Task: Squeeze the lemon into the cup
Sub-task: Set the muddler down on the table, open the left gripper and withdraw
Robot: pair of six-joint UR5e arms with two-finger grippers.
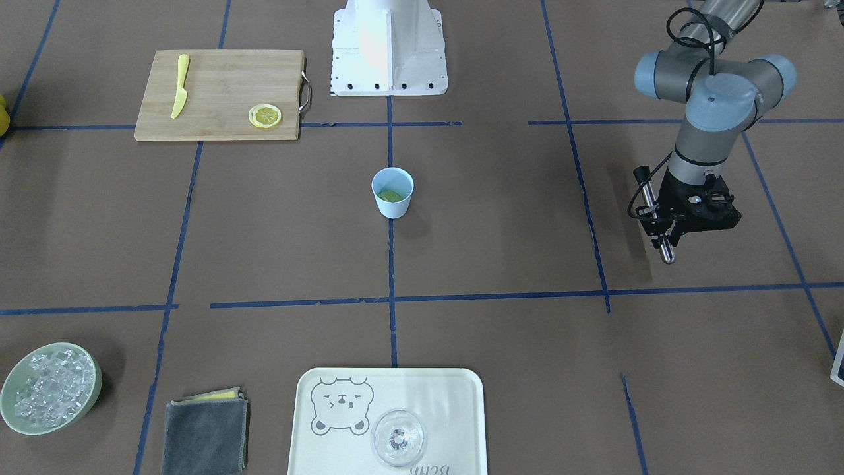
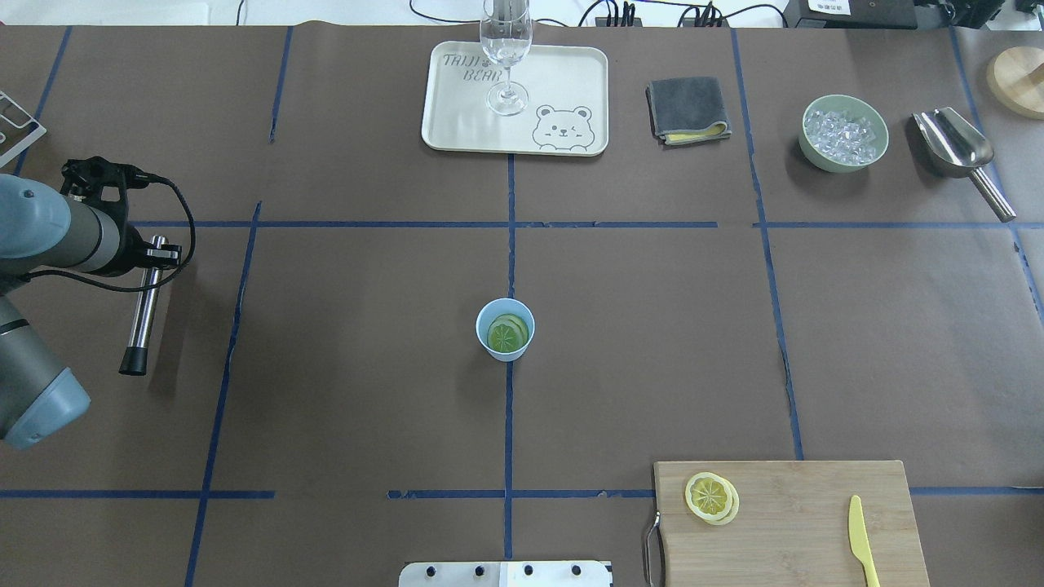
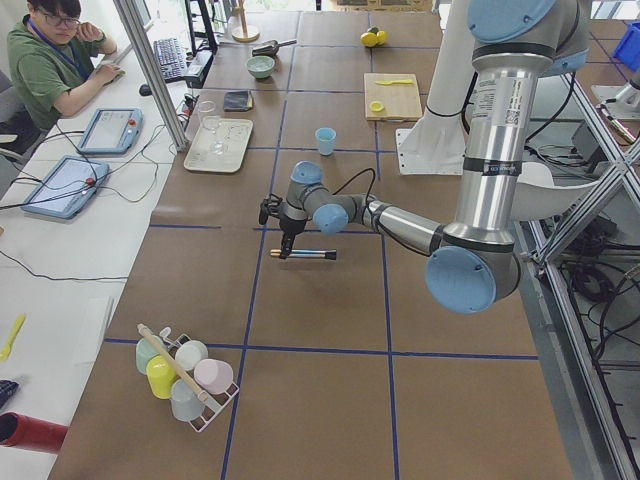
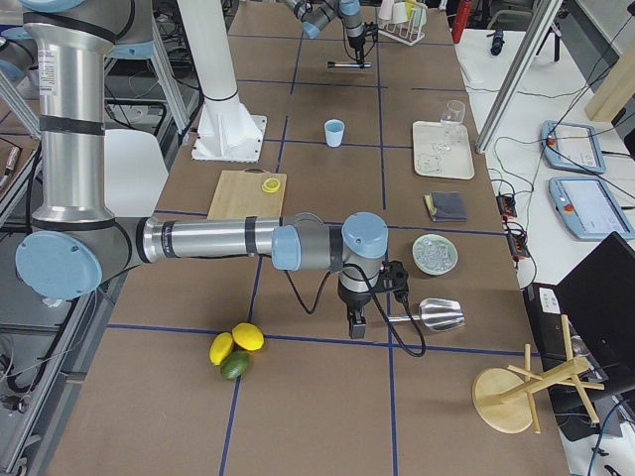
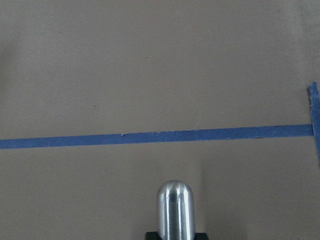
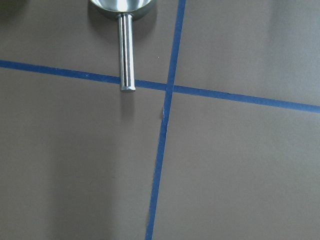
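Lime slices lie inside the cup at table centre. At its nine o'clock my left gripper clamps the steel muddler, presumably for pressing. The right gripper stands open.

I see bare table all around the cup, so a claw can reach it from any side. The cutting board lies well apart toward the robot's right, and the tray with its tall glass sits well beyond the cup. The metal rod clamped in my left claw juts out over open table, far left.
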